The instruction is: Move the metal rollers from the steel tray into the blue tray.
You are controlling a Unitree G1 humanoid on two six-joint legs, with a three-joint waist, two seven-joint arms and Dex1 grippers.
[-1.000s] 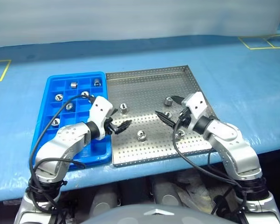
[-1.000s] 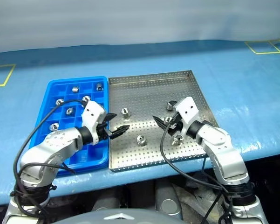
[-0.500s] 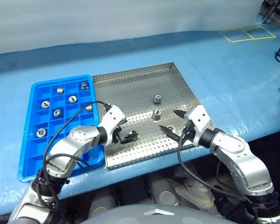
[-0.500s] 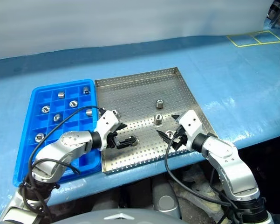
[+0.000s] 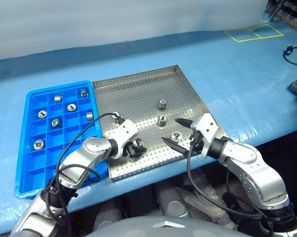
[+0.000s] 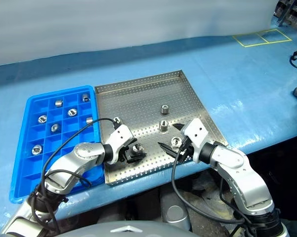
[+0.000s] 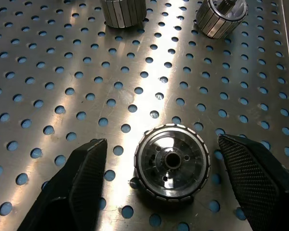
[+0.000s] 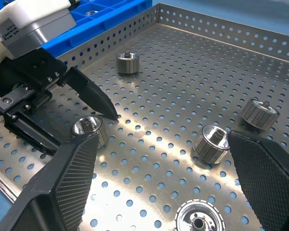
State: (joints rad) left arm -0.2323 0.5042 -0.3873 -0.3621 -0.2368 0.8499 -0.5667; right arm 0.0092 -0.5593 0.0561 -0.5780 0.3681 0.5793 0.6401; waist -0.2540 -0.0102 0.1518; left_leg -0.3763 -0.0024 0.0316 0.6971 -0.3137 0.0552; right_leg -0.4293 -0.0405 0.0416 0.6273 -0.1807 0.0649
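Table [image 5: 247, 74] blue-covered (yellow tape squares [image 5: 252, 32] far right); both fingers spread, nothing gripped.

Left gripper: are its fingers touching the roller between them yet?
Apart. In the left wrist view the left gripper straddles the roller, with bare steel tray showing between it and each finger.

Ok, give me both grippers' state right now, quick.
Left gripper: open, fingers either side of a metal roller, not gripping it.
Right gripper: open, holding nothing.
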